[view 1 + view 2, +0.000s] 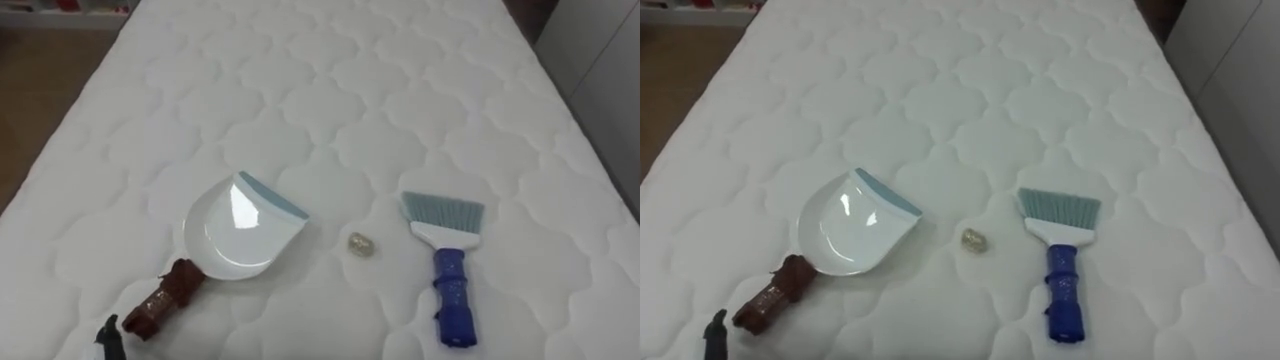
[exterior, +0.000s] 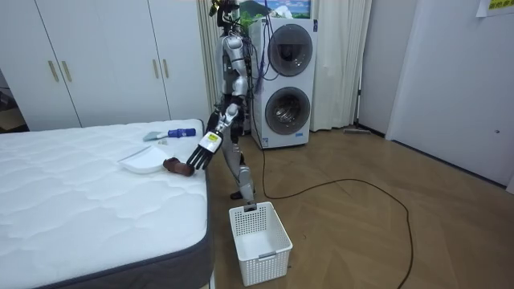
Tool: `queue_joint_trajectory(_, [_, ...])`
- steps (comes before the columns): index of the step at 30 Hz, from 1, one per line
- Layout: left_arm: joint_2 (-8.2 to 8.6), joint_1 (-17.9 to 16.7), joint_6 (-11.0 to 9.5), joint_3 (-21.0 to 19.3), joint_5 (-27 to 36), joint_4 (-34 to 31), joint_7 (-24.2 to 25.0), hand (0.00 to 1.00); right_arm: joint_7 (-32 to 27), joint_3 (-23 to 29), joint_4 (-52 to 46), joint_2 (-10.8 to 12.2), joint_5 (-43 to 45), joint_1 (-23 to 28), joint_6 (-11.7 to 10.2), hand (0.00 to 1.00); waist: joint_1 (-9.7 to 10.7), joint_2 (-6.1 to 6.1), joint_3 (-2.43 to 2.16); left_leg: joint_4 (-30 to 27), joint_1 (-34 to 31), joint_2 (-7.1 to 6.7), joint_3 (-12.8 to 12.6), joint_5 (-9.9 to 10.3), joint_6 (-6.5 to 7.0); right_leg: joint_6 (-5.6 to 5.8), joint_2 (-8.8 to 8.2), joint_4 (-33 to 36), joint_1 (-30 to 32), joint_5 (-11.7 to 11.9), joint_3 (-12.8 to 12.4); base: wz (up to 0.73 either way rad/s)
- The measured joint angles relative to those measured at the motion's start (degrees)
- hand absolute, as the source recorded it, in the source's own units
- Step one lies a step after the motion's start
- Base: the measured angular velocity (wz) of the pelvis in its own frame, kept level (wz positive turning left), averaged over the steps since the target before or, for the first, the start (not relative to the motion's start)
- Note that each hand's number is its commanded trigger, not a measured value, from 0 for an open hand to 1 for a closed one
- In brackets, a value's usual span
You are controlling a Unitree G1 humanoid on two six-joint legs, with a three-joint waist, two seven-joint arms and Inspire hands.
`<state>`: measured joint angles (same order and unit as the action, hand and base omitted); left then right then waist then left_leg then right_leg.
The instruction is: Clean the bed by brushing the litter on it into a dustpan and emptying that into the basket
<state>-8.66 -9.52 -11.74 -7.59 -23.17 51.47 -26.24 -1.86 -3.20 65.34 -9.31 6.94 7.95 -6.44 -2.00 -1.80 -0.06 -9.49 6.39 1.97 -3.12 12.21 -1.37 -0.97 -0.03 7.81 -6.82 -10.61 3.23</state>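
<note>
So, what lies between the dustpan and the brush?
A small crumpled wad, touching neither dustpan nor brush, on bare mattress; both eye views show it.

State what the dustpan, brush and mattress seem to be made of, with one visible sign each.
The dustpan is likely glossy white plastic, as it shows a bright glare. The brush probably has a blue plastic handle, with fine pale bristles. The mattress looks like matt white quilted fabric, stitched in repeating curves.

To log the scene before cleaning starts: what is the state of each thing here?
dustpan: lying on the mattress, empty.
hand brush: lying flat, unheld.
crumpled scrap: loose between them.
plastic basket: upright, looks empty.
left hand: open, by the dustpan's handle.
</note>
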Motion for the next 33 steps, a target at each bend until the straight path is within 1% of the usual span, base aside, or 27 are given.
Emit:
queue_joint_trajectory(5, [-0.02, -0.02, -1.78, 0.04, 1.09, -3.2, -2.56, 0.0, 0.1, -0.02, 0.0, 0.0, -1.47, 0.11, -0.08, 0.0, 0.03, -0.12, -0.08, 0.0, 0.2, -0.01, 0.06, 0.0, 0.0, 0.0, 0.0, 0.02, -0.19, 0.0, 0.0, 0.0])
queue_joint_trajectory(7, [-0.17, -0.02, -2.8, 0.19, 1.11, -4.18, -4.52, 0.0, 0.08, -0.02, 0.0, -0.01, -1.7, 0.13, -0.1, 0.0, 0.12, -0.12, -0.08, 0.0, 0.36, -0.01, 0.09, 0.0, 0.0, 0.0, 0.0, 0.02, -0.42, 0.0, 0.0, 0.0])
queue_joint_trajectory(12, [-0.47, -0.03, -3.07, 1.4, 1.11, -6.98, -6.04, 0.0, -0.07, 0.0, 0.01, -0.01, -1.67, 0.15, -0.26, 0.0, 0.2, 0.18, 0.09, -0.03, 0.24, -0.01, 0.16, 0.0, 0.0, 0.0, 0.01, 0.01, -0.34, 0.0, -0.01, 0.0])
queue_joint_trajectory(13, [-0.59, 0.01, -3.61, 1.42, 1.11, -7.38, -6.69, 0.0, -0.09, 0.0, 0.0, -0.01, -1.68, 0.15, -0.4, 0.0, 0.27, 0.2, 0.07, -0.03, 0.23, -0.01, 0.16, 0.0, 0.0, 0.0, 0.02, 0.01, -0.31, 0.0, -0.01, 0.0])
queue_joint_trajectory(17, [-1.19, 0.08, -3.76, 1.57, 1.09, -10.34, -7.52, 0.0, -0.05, 0.02, -0.02, -0.01, -1.67, 0.13, -0.6, 0.0, 0.45, 0.22, 0.07, -0.04, 0.03, -0.01, 0.15, 0.0, 0.0, 0.0, 0.01, 0.02, -0.08, 0.0, 0.01, 0.0])
queue_joint_trajectory(20, [-1.52, 0.37, -4.4, 1.78, 1.02, -11.57, -8.11, 0.0, 0.32, 0.17, -0.1, -0.07, -1.65, 0.15, -0.79, 0.0, 0.64, 0.26, 0.08, -0.05, -0.11, -0.02, 0.15, 0.0, 0.0, 0.0, 0.0, -0.03, 0.03, 0.0, 0.03, 0.0])
queue_joint_trajectory(22, [-1.53, 0.41, -4.54, 2.23, 1.01, -12.02, -8.09, 0.0, 1.43, 0.45, -0.63, -0.38, -1.56, 0.16, -1.06, 0.0, 0.93, 0.41, -0.04, -0.21, -1.11, -0.02, 0.19, 0.0, 0.0, -0.01, -0.01, 0.18, 0.98, 0.02, 0.11, 0.0])
queue_joint_trajectory(26, [-1.88, 0.49, -4.59, 2.31, 0.99, -12.02, -8.08, 0.0, 2.04, 1.19, -1.28, -0.63, 0.31, -0.01, -1.79, 0.0, 1.71, 0.72, -0.1, -0.85, -2.84, 0.0, 0.22, 0.0, 0.0, -0.02, -0.06, 0.88, 2.8, 0.02, 0.12, 0.0])
queue_joint_trajectory(28, [-2.66, 1.89, -4.66, 4.03, 1.2, -10.34, -8.14, 0.0, 1.95, 0.55, -1.48, -1.16, -0.3, -0.05, -2.23, 0.0, 1.81, 1.13, 0.25, -0.89, -3.05, -0.03, 0.22, 0.0, 0.0, -0.01, -0.12, 0.91, 3.02, 0.03, 0.12, 0.0])
queue_joint_trajectory(30, [-3.11, 3.26, -4.74, 5.66, 1.2, -8.32, -8.16, 0.0, 1.96, -0.16, -1.46, -1.7, -0.45, -0.08, -2.26, 0.0, 1.81, 1.43, 0.3, -0.99, -3.29, -0.06, 0.22, 0.0, 0.0, -0.01, -0.14, 0.93, 3.19, 0.03, 0.14, 0.0])
queue_joint_trajectory(31, [-3.25, 4.46, -4.77, 6.51, 1.23, -6.79, -8.15, 0.0, 1.84, -0.4, -1.54, -1.84, -0.43, -0.34, -2.26, 0.0, 1.73, 1.68, 0.22, -1.33, -4.2, -0.02, 0.24, 0.0, 0.0, -0.04, -0.13, 1.1, 3.98, 0.07, 0.2, 0.0])
queue_joint_trajectory(32, [-3.26, 5.23, -4.76, 6.86, 1.24, -5.89, -8.11, 0.0, 1.71, -0.61, -1.53, -1.88, -0.41, -0.55, -2.26, 0.0, 1.88, 1.76, 0.28, -1.47, -4.64, 0.0, 0.3, -0.01, 0.01, -0.06, -0.13, 1.13, 4.2, 0.16, 0.36, 0.05])
queue_joint_trajectory(33, [-3.26, 6.7, -4.77, 7.43, 1.32, -4.14, -8.08, 0.0, 1.58, -0.65, -1.41, -1.85, -0.41, -0.98, -2.35, 0.0, 1.99, 1.94, 0.36, -1.86, -5.58, 0.02, 0.52, -0.02, 0.02, -0.09, -0.18, 1.38, 4.9, 0.23, 0.78, 0.08])
